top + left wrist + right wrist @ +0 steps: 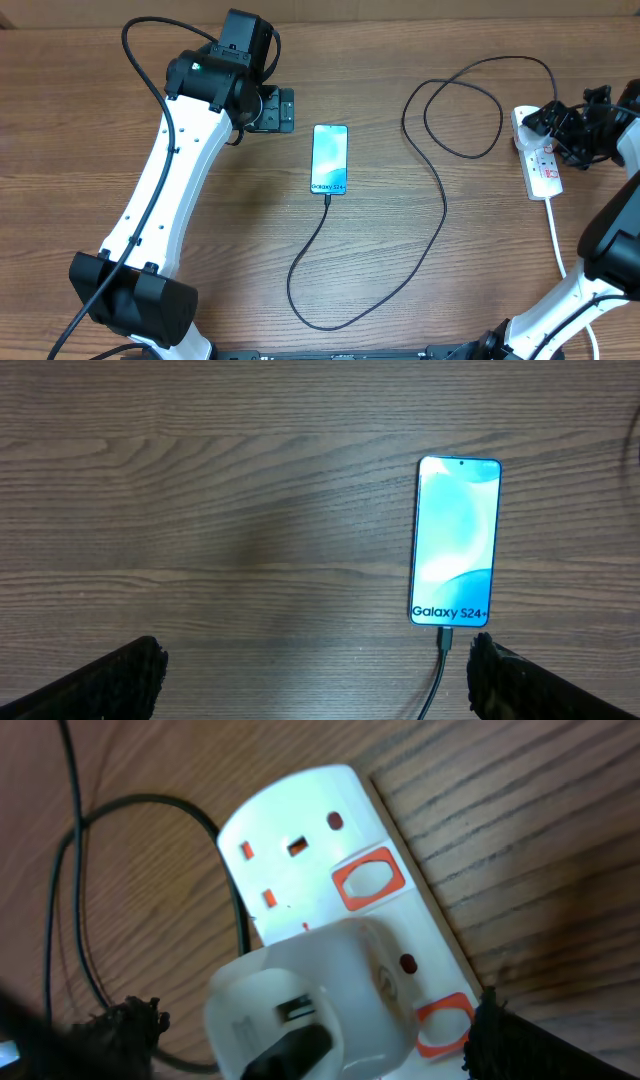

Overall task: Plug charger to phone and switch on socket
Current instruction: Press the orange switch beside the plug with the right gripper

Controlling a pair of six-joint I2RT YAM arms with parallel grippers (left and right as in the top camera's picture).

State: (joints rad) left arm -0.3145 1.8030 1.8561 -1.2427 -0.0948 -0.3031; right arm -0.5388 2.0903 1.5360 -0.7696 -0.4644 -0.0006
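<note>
Right fingers (pixel 315 1030) spread wide, empty, over socket (pixel 543 170) at right edge of surface; right arm far nearer than left. Red switch (pixel 443 1025) beside plugged-in block (pixel 320 1000) sits close inside one fingertip. Socket long axis far-to-near, cord trailing toward robot. Phone (pixel 330 159) mid-surface, same axis, charger (pixel 438 670) in its near end. Left fingers (pixel 320 680) wide open, empty, beside phone.

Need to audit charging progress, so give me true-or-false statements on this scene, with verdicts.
1. The black cable is plugged into the phone. True.
2. The left tool grips the phone. False: it is open and empty, not touching the phone.
3. A white adapter sits in the power strip. True.
4. The phone screen is dark. False: it is lit cyan-blue.
5. The right tool hovers by the phone. False: it is at the power strip, open.
</note>
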